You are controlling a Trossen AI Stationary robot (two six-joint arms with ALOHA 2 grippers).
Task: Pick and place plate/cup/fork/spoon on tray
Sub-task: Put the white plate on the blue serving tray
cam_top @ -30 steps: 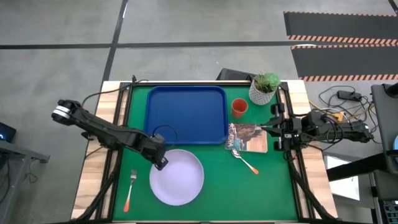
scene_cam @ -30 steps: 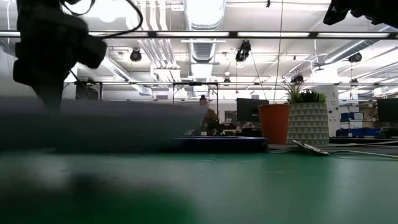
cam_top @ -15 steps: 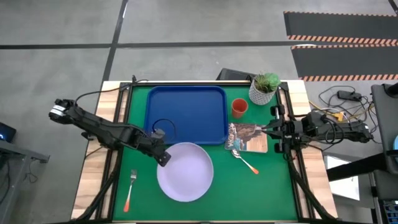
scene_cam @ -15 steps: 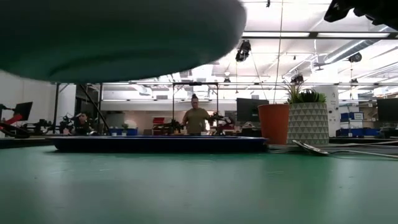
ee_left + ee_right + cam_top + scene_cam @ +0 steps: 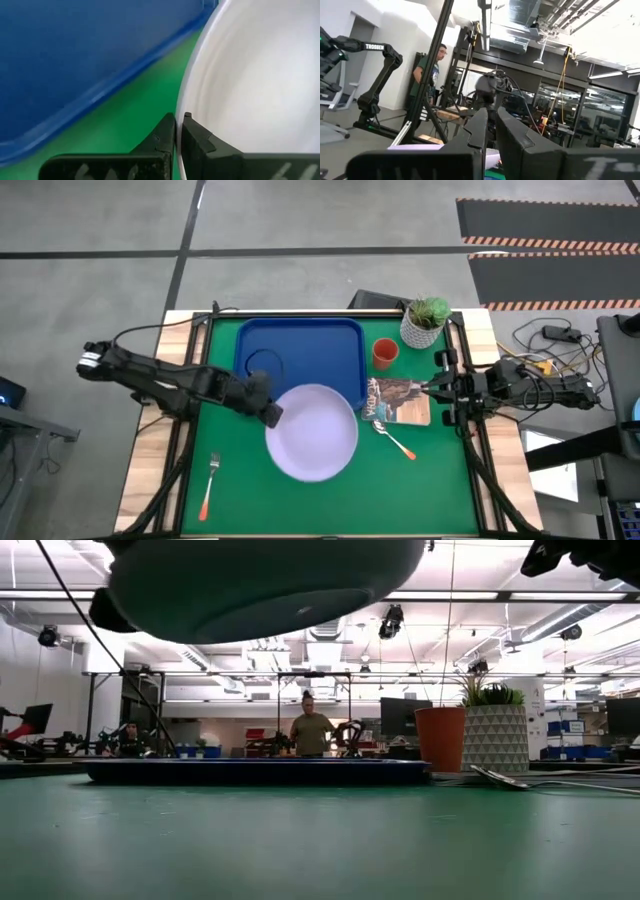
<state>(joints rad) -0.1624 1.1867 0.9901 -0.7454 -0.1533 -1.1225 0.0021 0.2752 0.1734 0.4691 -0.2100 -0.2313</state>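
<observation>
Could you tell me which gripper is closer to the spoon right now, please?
The right. The right gripper waits by the table's right edge, just beyond the booklet from the spoon. The left gripper is farther, clamped on the plate rim.

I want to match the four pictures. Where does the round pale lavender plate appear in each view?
High view: the round pale lavender plate sits at the centre, overlapping the near right corner of the large blue plastic tray.
Low view: its underside fills the top left, lifted above the table.
Left wrist view: it fills the right side, its rim pinched by the left claw.
Right wrist view: a sliver of it shows at the bottom, behind the fingers.
Shared landmark: the tray.
</observation>
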